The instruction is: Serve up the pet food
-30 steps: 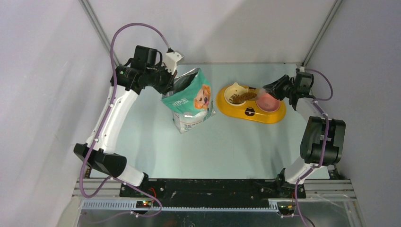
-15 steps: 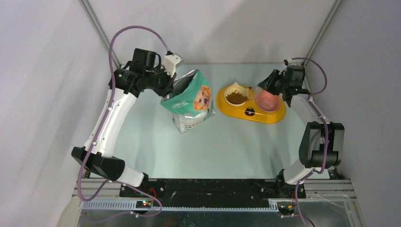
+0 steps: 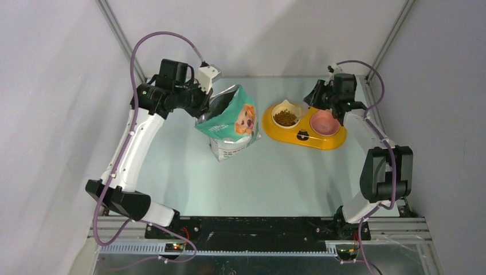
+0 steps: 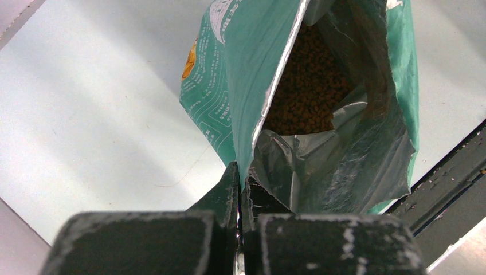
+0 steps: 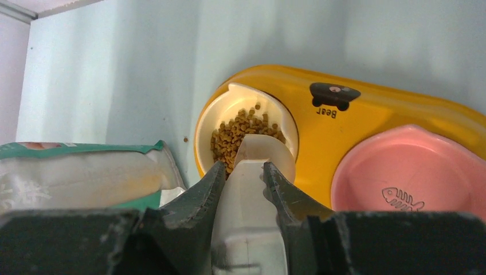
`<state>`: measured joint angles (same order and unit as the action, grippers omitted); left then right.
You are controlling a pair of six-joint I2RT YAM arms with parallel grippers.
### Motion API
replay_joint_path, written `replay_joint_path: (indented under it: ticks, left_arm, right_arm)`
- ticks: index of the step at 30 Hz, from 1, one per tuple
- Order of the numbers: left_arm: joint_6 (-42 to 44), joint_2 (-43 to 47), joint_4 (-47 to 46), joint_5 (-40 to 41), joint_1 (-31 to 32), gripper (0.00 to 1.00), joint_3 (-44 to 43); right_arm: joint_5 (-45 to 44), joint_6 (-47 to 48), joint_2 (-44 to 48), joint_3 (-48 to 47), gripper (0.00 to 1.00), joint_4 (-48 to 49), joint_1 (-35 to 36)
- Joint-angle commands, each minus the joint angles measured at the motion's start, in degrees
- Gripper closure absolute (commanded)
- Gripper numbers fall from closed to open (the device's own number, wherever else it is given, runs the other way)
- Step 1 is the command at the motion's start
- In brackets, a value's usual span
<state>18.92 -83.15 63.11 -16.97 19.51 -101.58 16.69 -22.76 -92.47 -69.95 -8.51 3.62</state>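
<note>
The left tool (image 4: 239, 179) was pressed together on the rim of the open bag (image 4: 344, 154), which stood on the tabletop (image 3: 275, 172). The right tool (image 5: 243, 169) pinched the scoop (image 5: 258, 150) by its handle over the yellow feeder (image 5: 372, 106). The pet food (image 5: 238, 133) lay heaped in the feeder's cream bowl, with more inside the bag.

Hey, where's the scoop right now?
In the right wrist view the scoop sits in the right gripper, at the rim of the cream bowl holding kibble.

White arms (image 3: 134, 137), black joints (image 3: 123, 197), purple cables (image 3: 166, 34) (loosely looped), scuffed black fingers (image 4: 223, 195).
</note>
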Motion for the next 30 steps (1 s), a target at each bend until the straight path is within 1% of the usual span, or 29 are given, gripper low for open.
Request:
replay_joint_path:
  ticks: [1,10,17,22,27,29,30]
  left_arm:
    - [-0.29,2.83,2.29,-0.51,-0.68,1.0,-0.69]
    - [-0.3,3.55,2.43,-0.64,-0.66,1.0,-0.24]
    - [-0.22,3.84,2.09,-1.14,-0.7,1.0,-0.09]
    - [-0.16,3.98,1.89,-2.32,-0.7,1.0,0.18]
    - [-0.25,4.68,-0.63,-3.83,-0.7,1.0,2.14]
    - [-0.52,4.54,-1.28,-4.2,-0.71,0.96,2.69]
    - [-0.98,4.26,-1.44,-4.25,-0.75,0.88,2.74]
  right_arm:
    - [-2.24,4.27,-1.08,-4.59,1.0,1.83,1.98]
    - [-5.41,14.53,-0.57,-10.04,1.0,1.38,4.66]
    - [-4.64,20.61,2.78,-11.29,1.0,-0.46,4.79]
    - [0.66,24.03,7.74,-11.52,1.0,-6.92,3.62]
    - [6.13,26.41,16.41,-11.9,1.0,-11.7,1.0]
    - [7.36,26.68,19.53,-13.28,1.0,-13.5,1.42]
    - [7.73,26.7,21.1,-13.98,1.0,-14.23,1.76]
